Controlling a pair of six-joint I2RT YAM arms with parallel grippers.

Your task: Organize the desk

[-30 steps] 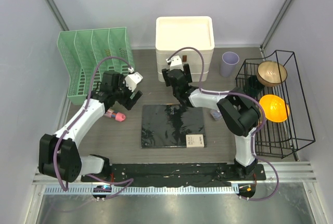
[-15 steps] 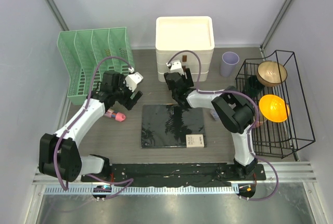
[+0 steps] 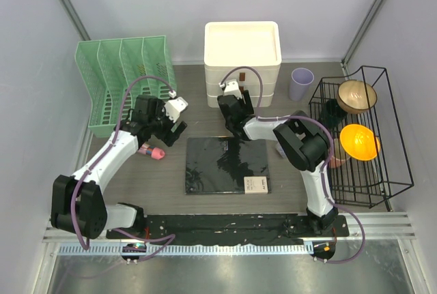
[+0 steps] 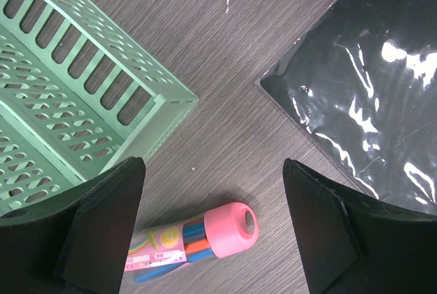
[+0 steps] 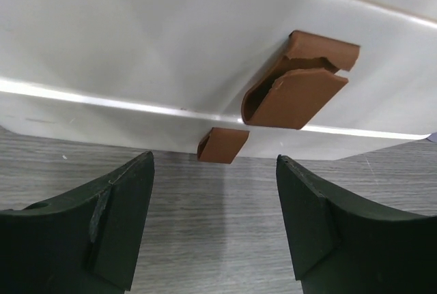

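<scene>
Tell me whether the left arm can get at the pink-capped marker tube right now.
Probably yes. The left gripper hangs open right above the marker tube, with nothing between them. The green file rack and black notebook lie to either side, clear of it.

Matt wood-grain desk [image 4: 273,21], glossy black notebook [image 4: 369,82], green plastic rack [image 3: 123,69], smooth white plastic drawers [image 5: 136,41]

The right tool [image 3: 231,97] has moved closer to the white drawer unit [image 3: 242,48], its arm folding in leftward.
</scene>
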